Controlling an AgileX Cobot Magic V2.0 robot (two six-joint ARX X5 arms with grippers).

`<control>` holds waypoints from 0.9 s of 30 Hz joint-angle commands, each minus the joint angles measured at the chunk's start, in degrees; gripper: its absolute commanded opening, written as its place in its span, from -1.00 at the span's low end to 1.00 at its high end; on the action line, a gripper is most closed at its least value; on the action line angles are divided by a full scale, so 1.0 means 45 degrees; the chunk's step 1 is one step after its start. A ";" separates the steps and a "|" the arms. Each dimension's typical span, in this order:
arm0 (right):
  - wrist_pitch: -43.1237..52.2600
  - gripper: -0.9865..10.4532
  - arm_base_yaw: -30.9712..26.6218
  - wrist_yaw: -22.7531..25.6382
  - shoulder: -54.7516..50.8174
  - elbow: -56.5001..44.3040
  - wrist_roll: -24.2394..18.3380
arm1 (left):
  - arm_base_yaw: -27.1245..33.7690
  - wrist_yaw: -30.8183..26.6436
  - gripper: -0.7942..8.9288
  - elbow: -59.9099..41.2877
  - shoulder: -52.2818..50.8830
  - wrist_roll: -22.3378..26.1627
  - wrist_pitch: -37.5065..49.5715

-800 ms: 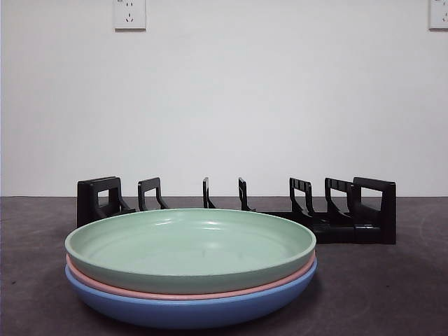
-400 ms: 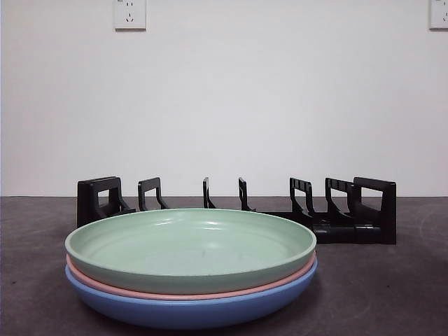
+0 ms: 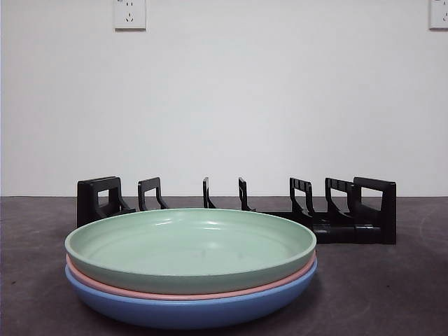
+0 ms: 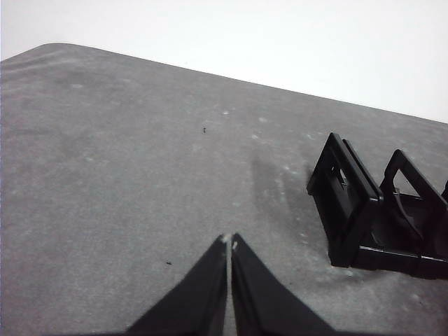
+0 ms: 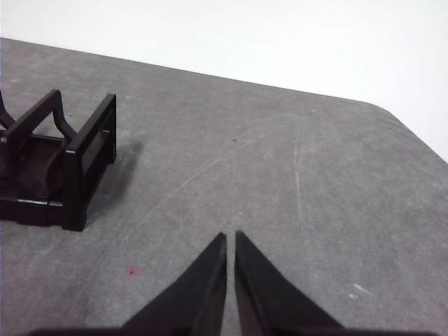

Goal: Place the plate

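Note:
A stack of three plates sits near the front of the table: a green plate (image 3: 190, 246) on top, a pink plate (image 3: 140, 289) under it and a blue plate (image 3: 189, 308) at the bottom. Behind the stack stands a black slotted rack (image 3: 336, 210). My left gripper (image 4: 230, 242) is shut and empty over bare table beside one end of the rack (image 4: 364, 210). My right gripper (image 5: 230, 238) is shut and empty, hovering by the rack's other end (image 5: 63, 168). Neither gripper appears in the front view.
The grey table (image 3: 392, 287) runs out to a white wall with power sockets (image 3: 129, 14) high up. The table's rounded corner (image 5: 392, 115) lies beyond the right gripper.

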 commanded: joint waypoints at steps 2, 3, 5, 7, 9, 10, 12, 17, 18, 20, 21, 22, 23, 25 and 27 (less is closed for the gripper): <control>0.0398 -0.80 -0.0019 0.0053 -0.0015 -0.0044 0.0175 | 0.0015 0.0029 -0.82 -0.0253 0.0005 -0.0039 0.0131; 0.0481 -0.80 -0.0019 0.0049 -0.0015 -0.0044 0.0175 | 0.0015 0.0029 -0.82 -0.0253 0.0005 -0.0039 0.0131; 0.0515 -0.80 -0.0019 0.0049 -0.0015 -0.0044 0.0175 | 0.0015 0.0029 -0.82 -0.0253 0.0005 -0.0039 0.0131; 0.0510 -0.80 -0.0019 0.0053 -0.0015 -0.0044 0.0175 | 0.0015 0.0029 -0.82 -0.0253 0.0005 -0.0039 0.0131; 0.0510 -0.80 -0.0019 0.0049 -0.0015 -0.0044 0.0175 | 0.0015 0.0029 -0.82 -0.0253 0.0005 -0.0039 0.0131; 0.0510 -0.80 -0.0019 0.0049 -0.0015 -0.0044 0.0175 | 0.0015 0.0029 -0.82 -0.0253 0.0005 -0.0039 0.0131; 0.0510 -0.80 -0.0019 0.0053 -0.0015 -0.0044 0.0175 | 0.0015 0.0029 -0.82 -0.0253 0.0005 -0.0039 0.0131; 0.0510 -0.80 -0.0019 0.0049 -0.0015 -0.0044 0.0175 | 0.0015 0.0029 -0.82 -0.0253 0.0005 -0.0039 0.0131; 0.0510 -0.80 -0.0019 0.0049 -0.0015 -0.0044 0.0175 | 0.0015 0.0029 -0.82 -0.0253 0.0005 -0.0039 0.0131; 0.0510 -0.80 -0.0019 0.0049 -0.0015 -0.0044 0.0175 | 0.0015 0.0029 -0.82 -0.0253 0.0005 -0.0039 0.0131; 0.0510 -0.80 -0.0019 0.0053 -0.0015 -0.0044 0.0175 | 0.0015 0.0029 -0.82 -0.0253 0.0005 -0.0039 0.0131; 0.0510 -0.80 -0.0019 0.0049 -0.0015 -0.0044 0.0175 | 0.0015 0.0029 -0.82 -0.0253 0.0005 -0.0039 0.0131; 0.0510 -0.80 -0.0019 0.0049 -0.0015 -0.0044 0.0175 | 0.0015 0.0029 -0.82 -0.0253 0.0005 -0.0039 0.0131; 0.0510 -0.80 -0.0019 0.0049 -0.0015 -0.0044 0.0175 | 0.0015 0.0029 -0.82 -0.0253 0.0005 -0.0039 0.0131; 0.0510 -0.80 -0.0019 0.0049 -0.0015 -0.0044 0.0175 | 0.0015 0.0029 -0.82 -0.0253 0.0005 -0.0039 0.0131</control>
